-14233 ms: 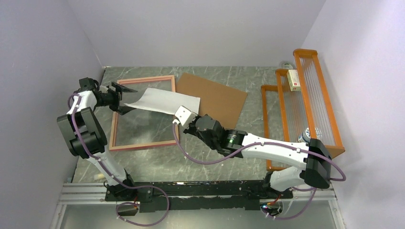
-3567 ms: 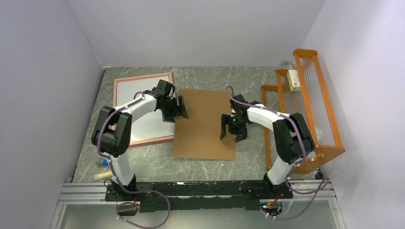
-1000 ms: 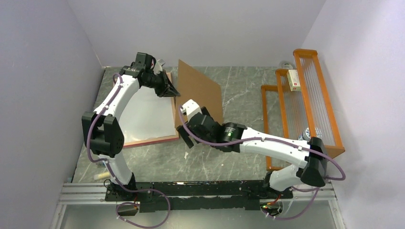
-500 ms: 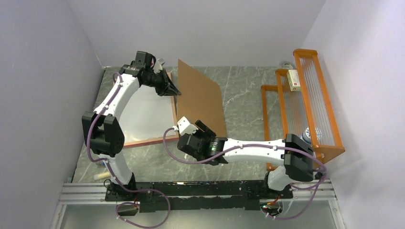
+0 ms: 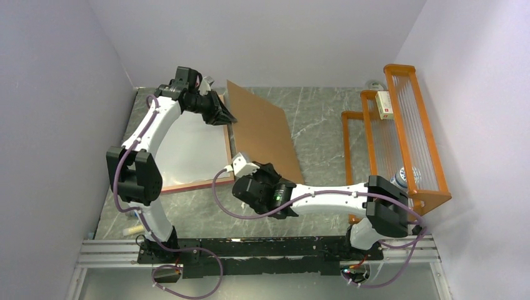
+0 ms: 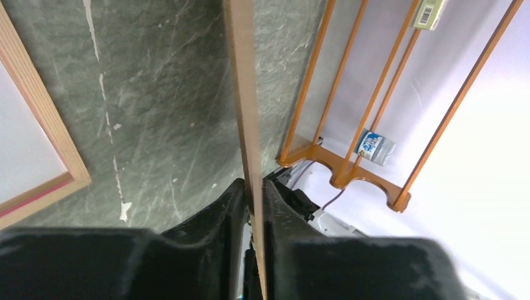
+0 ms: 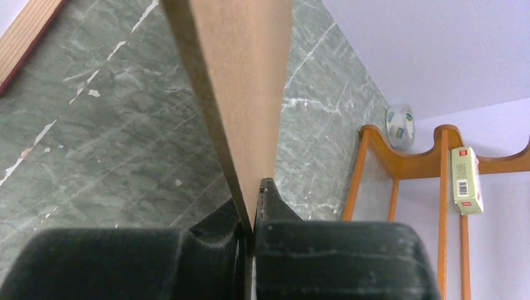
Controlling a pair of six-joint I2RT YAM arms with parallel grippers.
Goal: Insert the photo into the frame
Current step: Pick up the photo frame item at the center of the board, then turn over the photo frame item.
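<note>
**Holding one board in two grippers**

The left gripper [image 6: 253,190] is clamped on the left edge of the single brown backing board [image 5: 259,134]. The right gripper [image 7: 253,203] is clamped on its near edge, and the board is tilted.

One frame [image 5: 197,185] lies wood-side up on the left. It contains one photo [image 5: 187,147], white back up.

One orange wire rack [image 5: 409,119] on the right holds one small box [image 5: 384,104] and one bottle [image 6: 374,145].

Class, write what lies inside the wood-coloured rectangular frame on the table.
The white-backed rectangular photo fills the pale wooden frame. Its other face is turned down, unseen. The left hand, holding the brown cardboard board, hides the frame's far corner.
</note>
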